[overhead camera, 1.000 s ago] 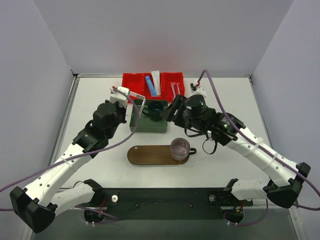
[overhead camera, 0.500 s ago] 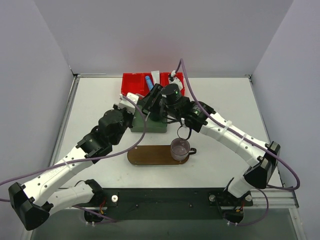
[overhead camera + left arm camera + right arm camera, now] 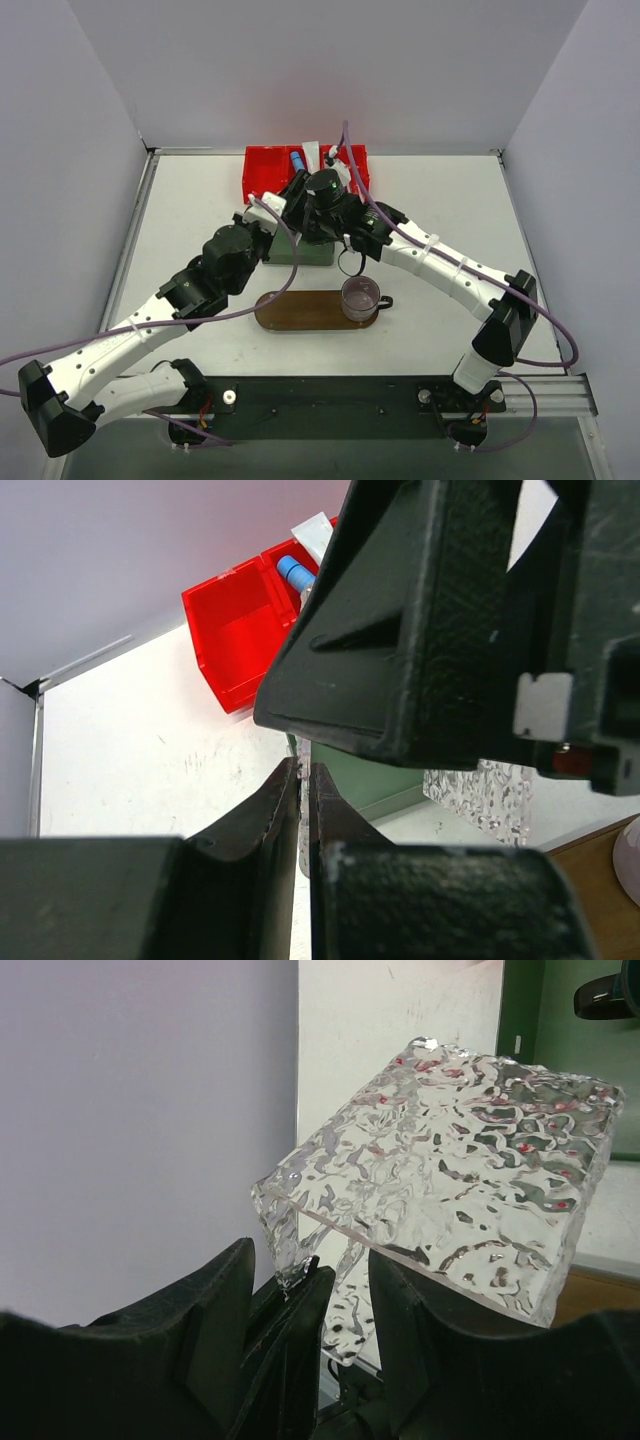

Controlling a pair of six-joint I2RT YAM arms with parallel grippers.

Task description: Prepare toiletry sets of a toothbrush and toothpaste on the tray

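Blue tube (image 3: 297,160) and white tube (image 3: 312,152) lie side by side in the red bin (image 3: 260,168), long axes roughly 12–6, just at 12 o'clock of the right gripper (image 3: 302,195). It is the nearer one but busy, still open and closing in on a clear textured piece (image 3: 450,1160). Left gripper (image 3: 303,775) sits at its 8 o'clock, fingers nearly together; can't tell if anything is between them. Toothbrushes hidden. Tray (image 3: 300,312) at 6 o'clock carries only a clear mug (image 3: 360,297). A second ago the right arm was out at 3 o'clock; now it's over the green box (image 3: 305,257).

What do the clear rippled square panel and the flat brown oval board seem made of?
Clear rippled square panel: probably glossy moulded plastic, possibly glass; see-through, bright wavy highlights.
Flat brown oval board: likely wood, smooth satin finish; warm brown, darker rim.
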